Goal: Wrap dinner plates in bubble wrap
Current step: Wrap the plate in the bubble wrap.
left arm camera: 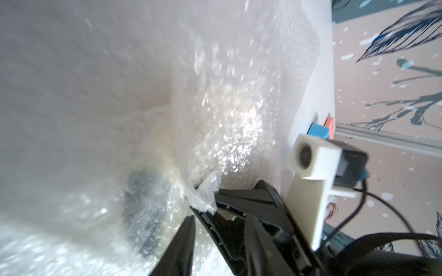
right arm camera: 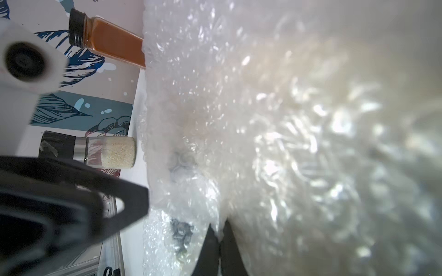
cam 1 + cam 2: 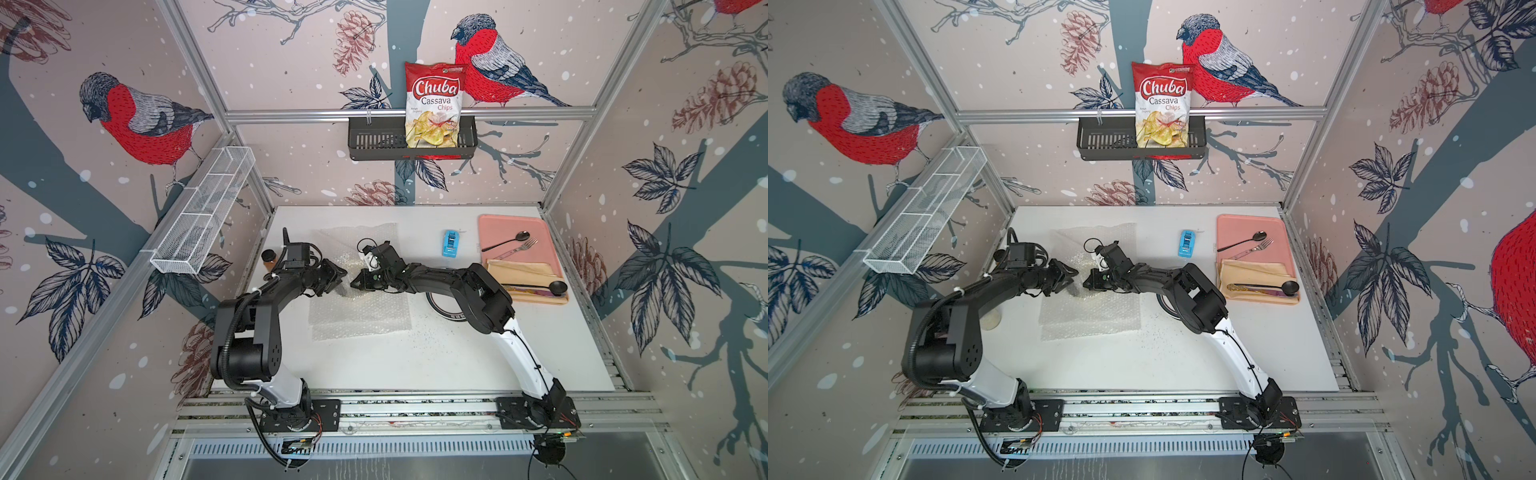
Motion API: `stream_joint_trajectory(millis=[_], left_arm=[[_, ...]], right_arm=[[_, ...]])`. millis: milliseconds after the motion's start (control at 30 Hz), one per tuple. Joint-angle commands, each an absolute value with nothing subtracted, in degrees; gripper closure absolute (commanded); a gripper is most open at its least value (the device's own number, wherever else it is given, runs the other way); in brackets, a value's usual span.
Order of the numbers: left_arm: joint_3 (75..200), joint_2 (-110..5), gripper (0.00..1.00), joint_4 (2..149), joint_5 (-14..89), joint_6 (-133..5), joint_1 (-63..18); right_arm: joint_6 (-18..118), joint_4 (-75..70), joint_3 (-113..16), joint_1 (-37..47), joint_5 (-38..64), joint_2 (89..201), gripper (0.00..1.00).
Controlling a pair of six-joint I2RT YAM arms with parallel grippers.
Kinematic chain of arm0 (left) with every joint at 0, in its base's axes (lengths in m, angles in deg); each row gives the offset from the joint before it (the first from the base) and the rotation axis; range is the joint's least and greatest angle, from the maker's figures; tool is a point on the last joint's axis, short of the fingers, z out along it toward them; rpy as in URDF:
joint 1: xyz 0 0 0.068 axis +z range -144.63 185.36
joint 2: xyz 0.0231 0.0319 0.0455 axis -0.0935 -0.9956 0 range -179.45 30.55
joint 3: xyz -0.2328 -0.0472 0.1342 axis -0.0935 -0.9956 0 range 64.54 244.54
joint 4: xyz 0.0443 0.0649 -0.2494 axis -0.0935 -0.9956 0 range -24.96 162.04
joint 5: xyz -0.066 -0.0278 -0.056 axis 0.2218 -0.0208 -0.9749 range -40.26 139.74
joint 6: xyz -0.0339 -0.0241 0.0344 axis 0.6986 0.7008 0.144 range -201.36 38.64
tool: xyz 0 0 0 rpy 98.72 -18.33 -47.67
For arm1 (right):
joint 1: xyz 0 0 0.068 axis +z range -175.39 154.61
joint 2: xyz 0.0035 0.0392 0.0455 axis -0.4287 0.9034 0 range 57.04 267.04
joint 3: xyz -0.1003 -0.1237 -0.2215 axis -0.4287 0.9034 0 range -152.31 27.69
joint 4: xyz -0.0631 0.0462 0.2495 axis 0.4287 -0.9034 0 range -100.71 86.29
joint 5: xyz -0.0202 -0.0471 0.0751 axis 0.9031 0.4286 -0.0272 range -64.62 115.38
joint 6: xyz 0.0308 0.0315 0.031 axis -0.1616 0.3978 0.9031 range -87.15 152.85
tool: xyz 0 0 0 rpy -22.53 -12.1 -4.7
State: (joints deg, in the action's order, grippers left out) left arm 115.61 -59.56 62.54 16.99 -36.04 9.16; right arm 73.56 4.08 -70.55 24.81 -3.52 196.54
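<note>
the red chip bag (image 3: 433, 104) reads "chuba cassava chips".

bubble wrap (image 3: 359, 316) left of tray (image 3: 511, 224)

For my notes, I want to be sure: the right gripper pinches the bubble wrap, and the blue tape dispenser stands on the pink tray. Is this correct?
Not quite. The blue tape dispenser stands on the white table, beside the pink tray, not on it; both top views show this. The right gripper does pinch the bubble wrap.
</note>
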Motion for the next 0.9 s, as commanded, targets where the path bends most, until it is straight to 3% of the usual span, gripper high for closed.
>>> stream_joint_trajectory(millis=[0,200,433,667,767,867], left_arm=[[118.7,-58.5,0.51,58.7,22.5,-36.8,11.8],[130.0,-67.2,0.33,59.9,23.5,-37.0,15.0],[143.2,-79.5,0.26,59.1,24.5,-39.0,15.7],[156.8,-91.8,0.3,57.1,25.0,-38.7,15.9],[161.9,-96.0,0.36,56.9,24.0,-37.4,15.8],[165.4,-98.4,0.52,54.9,25.2,-36.7,15.8]], right_arm=[[73.9,-1.0,-69.9,24.8,-1.4,197.5,0.93],[73.7,-0.3,-69.5,24.4,-2.9,197.4,0.93],[74.1,1.0,-69.3,23.4,-4.4,197.3,0.93],[74.3,1.4,-70.5,22.9,-5.9,198.2,0.93],[74.6,1.4,-70.9,22.7,-6.3,198.6,0.93],[74.7,1.4,-71.3,22.5,-6.6,198.8,0.93]])
